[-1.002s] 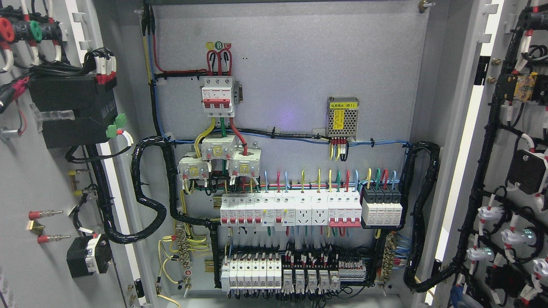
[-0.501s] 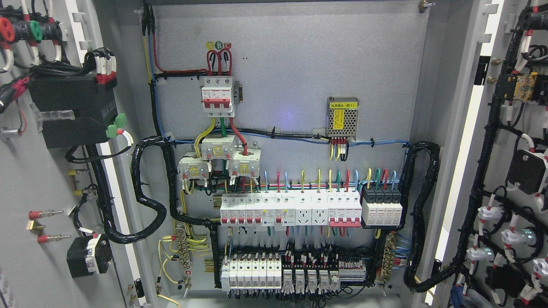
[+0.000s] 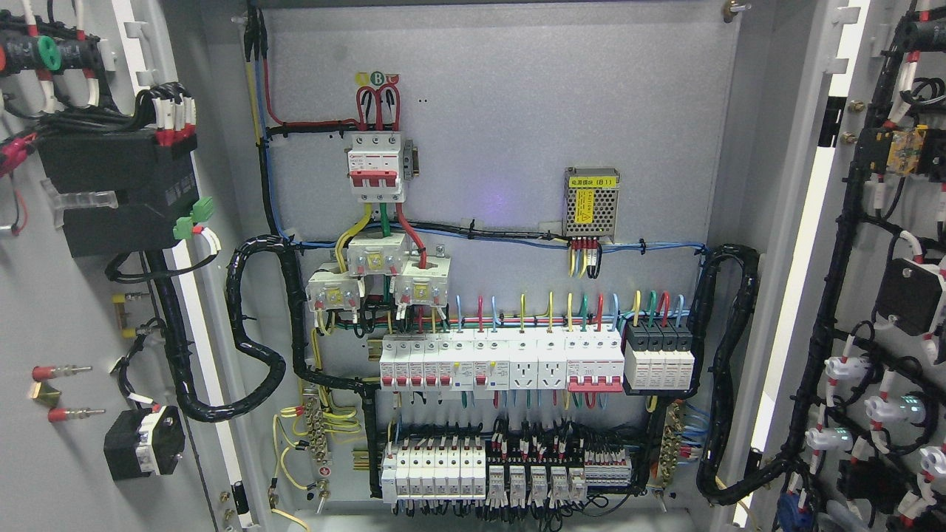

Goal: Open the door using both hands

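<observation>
A: We're looking straight into the grey steel electrical cabinet (image 3: 510, 111), and both of its doors are standing wide open. The left grey metal door (image 3: 66, 310) is swinging out at the left edge, its inner face turned toward us.

B: And the right grey metal door (image 3: 865, 244) is doing the same at the right edge. Neither robot hand is showing anywhere, so I cannot tell whether the fingers are spread, curled or gripping.

A: On the left door a black box-shaped module (image 3: 118, 188) is sitting high up, with a thick black corrugated cable loom (image 3: 247, 347) looping from below it toward the cabinet's back panel.

B: Far back, up on the panel, a white three-pole breaker with red toggles (image 3: 377, 166) is hanging under red looped wires. To its right, well apart, a small perforated metal power supply with a yellow label (image 3: 591, 203) is sitting.

A: Lower down, a long row of white breakers and sockets (image 3: 536, 362) is running left to right, with a second white terminal row (image 3: 506, 473) beneath it, near the bottom.

B: The right door is carrying black wire bundles (image 3: 831, 295) and white round lamp backs (image 3: 846, 367).
</observation>
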`<state>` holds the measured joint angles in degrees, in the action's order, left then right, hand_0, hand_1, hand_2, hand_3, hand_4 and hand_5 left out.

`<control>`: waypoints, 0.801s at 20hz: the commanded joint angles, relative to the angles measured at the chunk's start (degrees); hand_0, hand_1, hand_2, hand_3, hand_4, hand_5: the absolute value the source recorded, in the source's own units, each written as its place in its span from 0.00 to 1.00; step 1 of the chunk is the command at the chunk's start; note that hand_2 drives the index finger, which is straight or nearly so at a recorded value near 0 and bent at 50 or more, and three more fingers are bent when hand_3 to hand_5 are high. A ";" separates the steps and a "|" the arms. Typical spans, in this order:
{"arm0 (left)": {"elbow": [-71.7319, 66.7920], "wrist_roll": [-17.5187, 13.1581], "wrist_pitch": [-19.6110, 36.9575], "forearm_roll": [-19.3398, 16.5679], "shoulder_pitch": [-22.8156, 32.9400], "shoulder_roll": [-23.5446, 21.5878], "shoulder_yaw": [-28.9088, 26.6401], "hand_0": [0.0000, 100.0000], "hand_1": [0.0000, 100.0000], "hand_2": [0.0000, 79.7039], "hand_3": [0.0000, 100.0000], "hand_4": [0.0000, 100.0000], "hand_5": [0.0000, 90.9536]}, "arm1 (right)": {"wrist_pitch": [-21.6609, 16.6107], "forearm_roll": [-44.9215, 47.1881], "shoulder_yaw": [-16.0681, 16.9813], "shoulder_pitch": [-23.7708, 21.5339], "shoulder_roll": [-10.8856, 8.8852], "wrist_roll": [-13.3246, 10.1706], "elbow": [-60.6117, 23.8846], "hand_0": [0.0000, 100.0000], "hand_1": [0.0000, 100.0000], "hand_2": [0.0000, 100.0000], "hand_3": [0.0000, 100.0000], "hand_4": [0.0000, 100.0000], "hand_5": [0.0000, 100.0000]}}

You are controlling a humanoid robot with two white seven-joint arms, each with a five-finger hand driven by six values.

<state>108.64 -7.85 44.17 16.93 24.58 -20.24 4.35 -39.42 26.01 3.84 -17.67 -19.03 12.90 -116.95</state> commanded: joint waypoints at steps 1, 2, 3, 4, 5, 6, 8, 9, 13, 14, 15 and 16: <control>-0.18 -0.06 13.48 1.52 -0.06 -1.20 -1.97 0.00 0.00 0.00 0.00 0.04 0.00 | -0.04 1.59 2.49 -0.35 -1.36 0.81 1.81 0.00 0.00 0.00 0.00 0.00 0.00; -0.18 -0.06 14.18 2.22 0.03 -1.55 -2.15 0.00 0.00 0.00 0.00 0.04 0.00 | -0.04 1.77 2.57 -0.35 -1.36 0.81 1.99 0.00 0.00 0.00 0.00 0.00 0.00; -0.27 -0.06 14.71 2.84 0.12 -1.73 -2.15 0.00 0.00 0.00 0.00 0.04 0.00 | -0.04 2.38 2.66 -0.35 -1.62 0.89 2.34 0.00 0.00 0.00 0.00 0.00 0.00; -0.44 -0.06 15.15 3.19 0.12 -1.73 -2.23 0.00 0.00 0.00 0.00 0.04 0.00 | -0.04 2.99 2.66 -0.44 -2.06 0.89 2.69 0.00 0.00 0.00 0.00 0.00 0.00; -0.53 -0.24 15.50 3.37 0.29 -1.82 -2.67 0.00 0.00 0.00 0.00 0.04 0.00 | -0.04 3.69 2.92 -0.53 -2.33 0.89 2.87 0.00 0.00 0.00 0.00 0.00 0.00; -0.88 -0.24 16.20 3.55 0.47 -1.82 -3.20 0.00 0.00 0.00 0.00 0.04 0.00 | -0.04 4.40 3.27 -0.53 -2.50 0.89 3.13 0.00 0.00 0.00 0.00 0.00 0.00; -1.58 -0.32 18.31 4.42 0.73 -2.25 -3.47 0.00 0.00 0.00 0.00 0.04 0.00 | -0.04 5.54 3.45 -0.53 -2.86 0.89 3.13 0.00 0.00 0.00 0.00 0.00 0.00; -2.02 -0.32 19.45 4.95 0.82 -2.69 -3.64 0.00 0.00 0.00 0.00 0.04 0.00 | -0.04 6.33 3.45 -0.53 -3.12 1.16 3.22 0.00 0.00 0.00 0.00 0.00 0.00; -2.29 -0.41 20.25 6.36 1.79 -3.05 -5.05 0.00 0.00 0.00 0.00 0.04 0.00 | -0.04 10.20 3.89 -0.53 -3.65 6.86 3.57 0.00 0.00 0.00 0.00 0.00 0.00; -2.29 -0.50 20.25 6.36 2.05 -2.96 -5.48 0.00 0.00 0.00 0.00 0.04 0.00 | -0.04 10.64 4.15 -0.53 -3.74 7.22 3.57 0.00 0.00 0.00 0.00 0.00 0.00; -2.20 -0.50 20.25 6.36 2.83 -2.96 -5.75 0.00 0.00 0.00 0.00 0.04 0.00 | -0.04 10.73 4.16 -0.53 -4.00 7.22 3.83 0.00 0.00 0.00 0.00 0.00 0.00; -2.20 -0.50 20.34 6.36 3.28 -2.96 -6.01 0.00 0.00 0.00 0.00 0.04 0.00 | -0.04 10.91 4.33 -0.53 -4.09 7.22 4.10 0.00 0.00 0.00 0.00 0.00 0.00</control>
<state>107.34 -8.29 44.18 22.20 26.21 -22.19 1.27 -39.45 34.01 6.59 -18.16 -21.42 19.12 -114.44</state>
